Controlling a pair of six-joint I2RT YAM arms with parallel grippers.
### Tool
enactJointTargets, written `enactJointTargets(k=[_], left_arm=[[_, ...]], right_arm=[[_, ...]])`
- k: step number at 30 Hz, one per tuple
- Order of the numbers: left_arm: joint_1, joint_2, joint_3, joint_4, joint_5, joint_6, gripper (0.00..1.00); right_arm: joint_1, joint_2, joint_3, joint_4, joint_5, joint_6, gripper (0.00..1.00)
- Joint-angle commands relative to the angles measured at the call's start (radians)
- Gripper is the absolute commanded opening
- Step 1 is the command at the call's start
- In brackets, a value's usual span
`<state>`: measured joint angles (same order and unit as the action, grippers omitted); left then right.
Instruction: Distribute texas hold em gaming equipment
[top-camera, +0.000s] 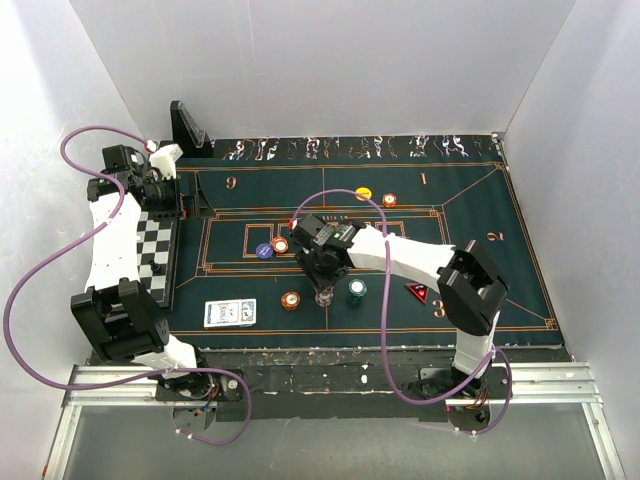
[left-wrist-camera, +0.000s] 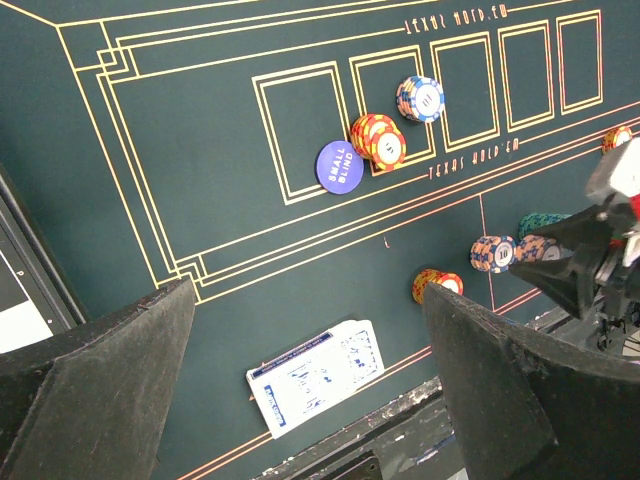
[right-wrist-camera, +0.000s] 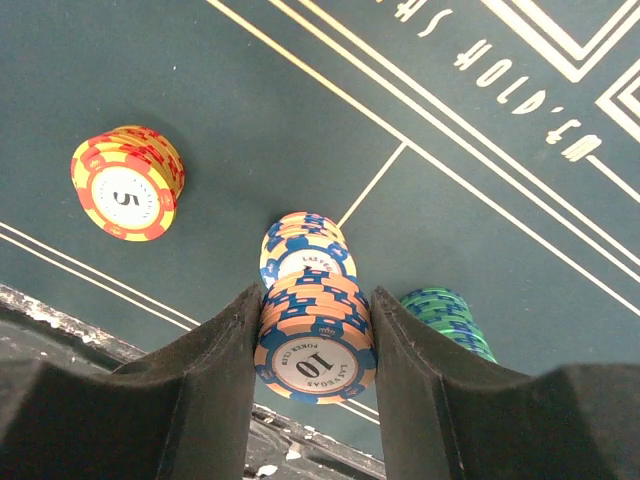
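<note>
- Two arms work over the dark green mat (right-wrist-camera: 250, 120). The right gripper (top-camera: 324, 290) has its jaws closed on the rims of an orange-and-blue chip stack (right-wrist-camera: 315, 345) marked 10, held near the mat's near border.
- The left gripper (left-wrist-camera: 308, 292) hangs over the left part of the mat with its jaws wide and empty. The playing cards (left-wrist-camera: 315, 385) lie face down below it, so it adds little risk here.
- Hazard 1, shear: the pads press only on the chip edges. Any chip sitting below the pads has no clamp on it, so a quick swing could spill it from the bottom of the stack.
- Hazard 2, collision: a second stack (right-wrist-camera: 300, 255) of like colours stands just behind the held one, and whether the two touch cannot be told. A teal stack (right-wrist-camera: 445, 315) stands just beside the right-hand finger. A low sideways move would likely topple either.
- Hazard 3, scatter: opening the jaws before the stack is seated flat would let chips roll. The bare worktop (right-wrist-camera: 60, 325) begins close by, past the mat's edge.
- The red-and-yellow stack (right-wrist-camera: 128, 185) marked 5 stands well apart and looks least exposed.
</note>
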<state>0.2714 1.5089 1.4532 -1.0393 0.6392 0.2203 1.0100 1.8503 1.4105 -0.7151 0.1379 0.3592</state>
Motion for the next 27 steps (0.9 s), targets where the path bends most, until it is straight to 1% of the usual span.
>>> enactJointTargets(k=[1, 6, 8, 12, 15, 18, 22, 27], left_arm=[[0.005, -0.044, 0.016, 0.004, 0.016, 0.007, 0.98], [0.005, -0.035, 0.018, 0.004, 0.016, 0.005, 0.98], [0.005, -0.033, 0.018, 0.002, 0.017, 0.007, 0.98], [0.003, -0.029, 0.016, 0.004, 0.017, 0.01, 0.98], [0.005, -0.019, 0.018, -0.001, 0.016, 0.014, 0.98], [0.003, -0.01, 0.021, -0.005, 0.011, 0.024, 0.98], [0.005, -0.003, 0.021, -0.002, 0.008, 0.025, 0.98], [0.005, 0.014, 0.022, -0.002, 0.002, 0.03, 0.98]], right_arm=[[-0.054, -0.08, 0.064, -0.026, 0.011, -0.009, 0.35], [-0.183, -0.074, 0.136, -0.044, 0.008, -0.023, 0.35], [-0.264, -0.051, 0.175, -0.047, -0.004, -0.025, 0.34], [-0.396, 0.03, 0.286, -0.05, -0.006, -0.026, 0.33], [-0.474, 0.124, 0.384, -0.063, -0.004, -0.026, 0.33], [-0.53, 0.225, 0.487, -0.076, 0.003, -0.014, 0.33], [-0.583, 0.367, 0.612, -0.112, -0.02, 0.049, 0.32], [-0.597, 0.467, 0.694, -0.132, -0.008, 0.064, 0.32]])
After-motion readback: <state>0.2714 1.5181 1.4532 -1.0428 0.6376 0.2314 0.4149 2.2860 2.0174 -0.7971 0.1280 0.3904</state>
